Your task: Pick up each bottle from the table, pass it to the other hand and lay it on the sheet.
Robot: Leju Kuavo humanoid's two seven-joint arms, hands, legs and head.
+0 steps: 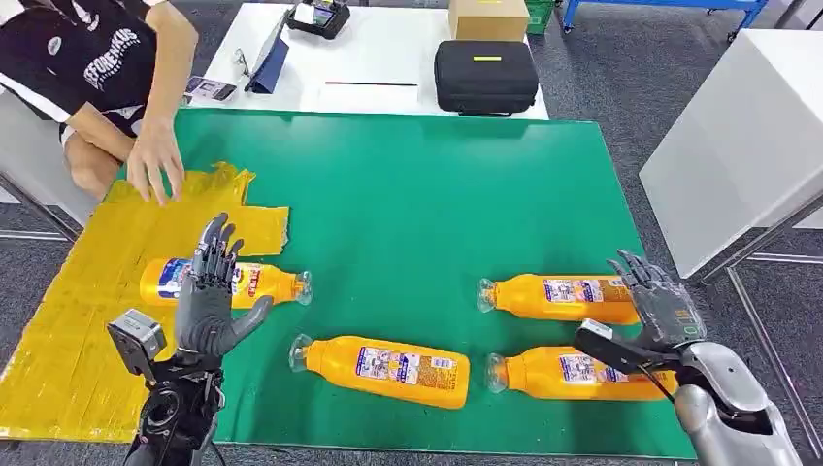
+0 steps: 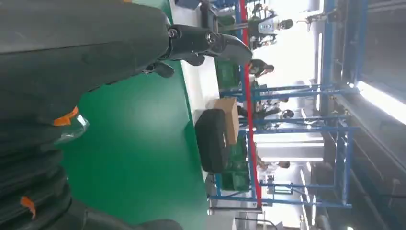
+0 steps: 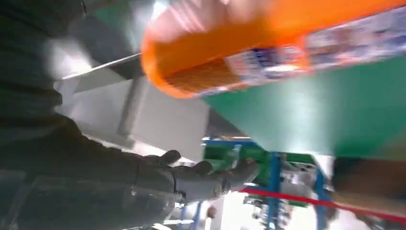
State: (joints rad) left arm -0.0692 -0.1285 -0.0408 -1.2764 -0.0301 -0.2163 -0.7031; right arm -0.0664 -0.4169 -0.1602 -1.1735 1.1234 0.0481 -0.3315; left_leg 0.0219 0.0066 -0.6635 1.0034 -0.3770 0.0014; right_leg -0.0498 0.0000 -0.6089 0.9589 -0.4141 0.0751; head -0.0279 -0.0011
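Fingers spread and empty, the left hand (image 1: pixel 209 301) hovers over the bottle (image 1: pixel 225 282) on the yellow sheet (image 1: pixel 58 330) while the right hand (image 1: pixel 652 309), apparently open, nears the bench's right-edge bottles (image 1: pixel 563 296), smooth, rigid, best gripped mid-body.

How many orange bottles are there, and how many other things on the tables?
Orange bottles: 4
Yellow sheet: 1
Black case: 1
Cardboard box: 1
Other items: several
Total: more than 7
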